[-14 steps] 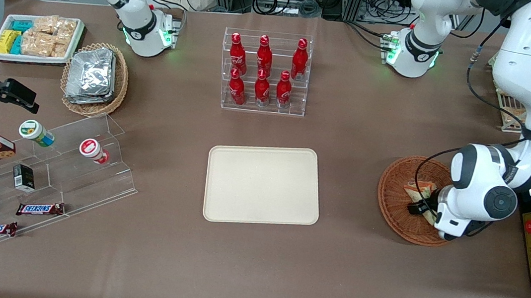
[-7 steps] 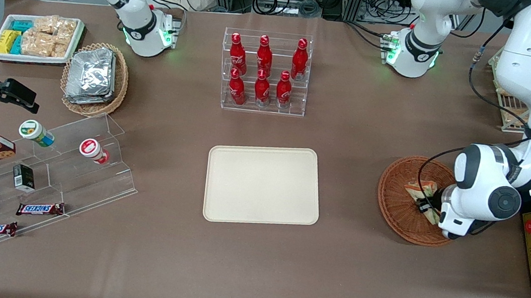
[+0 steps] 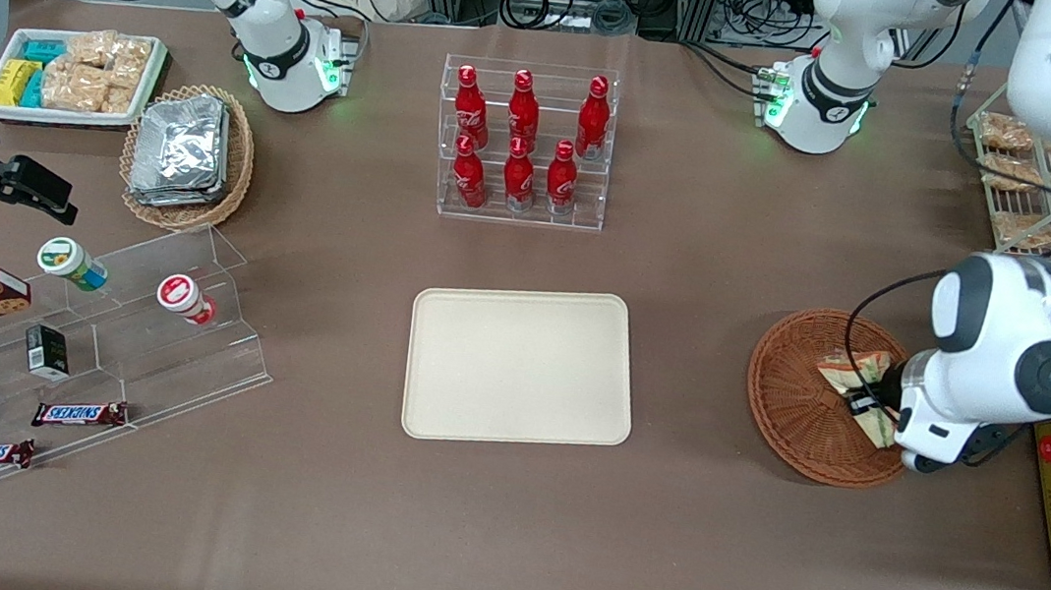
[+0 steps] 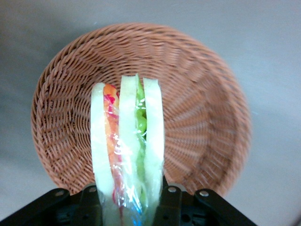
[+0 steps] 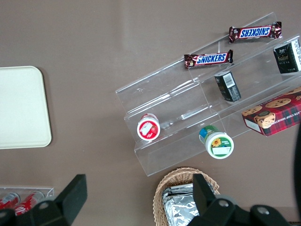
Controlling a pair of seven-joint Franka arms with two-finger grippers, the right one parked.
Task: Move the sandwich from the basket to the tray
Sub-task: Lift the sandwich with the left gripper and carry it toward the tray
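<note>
1. Gripper (image 4: 131, 200): positioned above the basket (image 3: 785, 404), at the working arm's end of the table. The two fingers (image 4: 91, 202) are clamped on the sandwich (image 4: 127, 150), one finger pressed against each outer bread face.

2. Sandwich, grasp point: the fingers hold the wedge around its middle. The rest of the wedge projects on both sides of the gripper, clear of the fingers.

3. Sandwich, orientation: in the wrist view the long axis runs straight out from between the fingers, over the basket bowl. The layers stand on edge, parallel to the fingers: pale bread, orange-red filling, pale bread, green filling, pale bread. A clear film wrap covers the wedge.

4. Sandwich, location: in the front view the sandwich (image 3: 858, 373) lies within the outline of the basket, on the side next to the arm's wrist. Whether it touches the weave or hangs just above it cannot be told.

5. Basket: round, reddish-brown wicker, standing on the brown table (image 3: 499, 530). No other item is visible in it.

6. Tray (image 3: 519, 366): cream-beige, flat on the table, well apart from the basket toward the parked arm's end. Its surface is bare.

7. Bottle rack (image 3: 525, 142): a clear rack of red bottles stands farther from the front camera than the tray.
</note>
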